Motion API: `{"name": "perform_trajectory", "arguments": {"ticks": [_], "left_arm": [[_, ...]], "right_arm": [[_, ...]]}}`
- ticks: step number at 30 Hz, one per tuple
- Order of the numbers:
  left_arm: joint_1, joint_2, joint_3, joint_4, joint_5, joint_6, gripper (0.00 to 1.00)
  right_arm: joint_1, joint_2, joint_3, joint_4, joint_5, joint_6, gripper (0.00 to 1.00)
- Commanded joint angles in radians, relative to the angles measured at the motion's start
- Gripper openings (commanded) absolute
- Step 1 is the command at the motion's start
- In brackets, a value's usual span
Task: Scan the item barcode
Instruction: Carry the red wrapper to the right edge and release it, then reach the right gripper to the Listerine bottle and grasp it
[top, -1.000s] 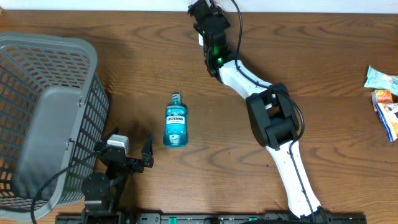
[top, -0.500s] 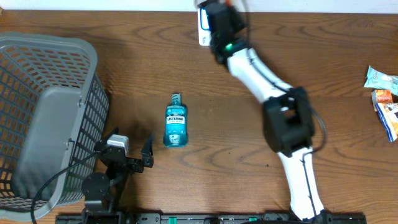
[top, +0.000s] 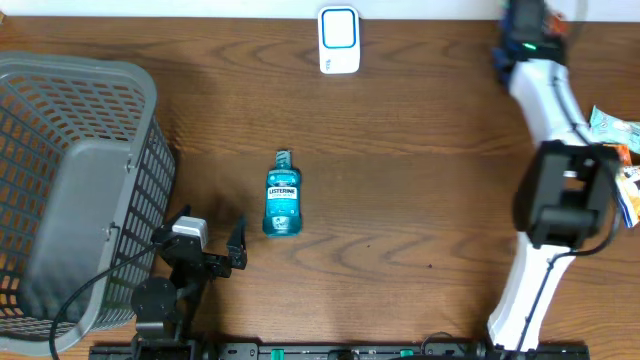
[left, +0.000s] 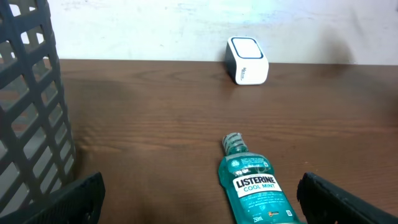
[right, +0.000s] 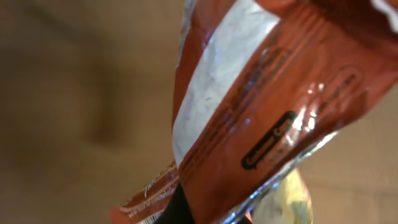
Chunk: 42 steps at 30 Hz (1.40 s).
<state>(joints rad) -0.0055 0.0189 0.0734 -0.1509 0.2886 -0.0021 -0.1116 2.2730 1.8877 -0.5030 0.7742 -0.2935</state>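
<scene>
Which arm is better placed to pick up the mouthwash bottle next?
Left. The left gripper, open, sits beside the bottle, facing it; the right gripper is far off, shut on a red packet.

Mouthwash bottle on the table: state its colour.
The mouthwash bottle is teal-blue; the left wrist view shows it best.

The table (top: 420, 200) is dark, grained wood, fairly matt. At nine o'clock the basket (top: 150, 185) is grey matt plastic. The bottle (top: 283, 198) is clear glossy plastic, the twelve-o'clock scanner (top: 339, 38) smooth white plastic, the foil packet (right: 267, 106) shiny and creased.
</scene>
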Motion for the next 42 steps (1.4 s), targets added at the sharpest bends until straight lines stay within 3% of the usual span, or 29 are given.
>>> {"name": "perform_trajectory", "arguments": {"ticks": [1,4,6,9,13,19,26,29,33,42], "left_arm": [[0.004,-0.002,-0.018,-0.021,0.006,0.006,0.98],[0.004,-0.002,-0.018,-0.021,0.006,0.006,0.98],[0.004,-0.002,-0.018,-0.021,0.006,0.006,0.98],[0.004,-0.002,-0.018,-0.021,0.005,0.006,0.98],[0.004,-0.002,-0.018,-0.021,0.005,0.006,0.98],[0.004,-0.002,-0.018,-0.021,0.005,0.006,0.98],[0.004,-0.002,-0.018,-0.021,0.006,0.006,0.98],[0.004,-0.002,-0.018,-0.021,0.006,0.006,0.98],[0.004,-0.002,-0.018,-0.021,0.005,0.006,0.98],[0.004,-0.002,-0.018,-0.021,0.006,0.006,0.98]], "right_arm": [[-0.089,0.006,-0.078,0.001,-0.026,0.054,0.01],[-0.18,0.006,-0.102,-0.011,-0.026,0.171,0.04],[-0.215,-0.009,-0.1,-0.04,-0.041,0.269,0.34],[-0.237,-0.06,-0.098,-0.063,-0.135,0.284,0.99],[-0.227,-0.186,-0.097,-0.077,-0.36,0.415,0.99],[-0.159,-0.375,-0.097,-0.183,-0.967,0.521,0.99],[0.039,-0.415,-0.101,-0.298,-1.148,0.939,0.99],[0.164,-0.399,-0.116,-0.321,-1.259,0.985,0.99],[0.348,-0.356,-0.121,-0.35,-1.241,0.9,0.99],[0.772,-0.184,-0.122,-0.398,-0.835,0.893,0.99]]}}
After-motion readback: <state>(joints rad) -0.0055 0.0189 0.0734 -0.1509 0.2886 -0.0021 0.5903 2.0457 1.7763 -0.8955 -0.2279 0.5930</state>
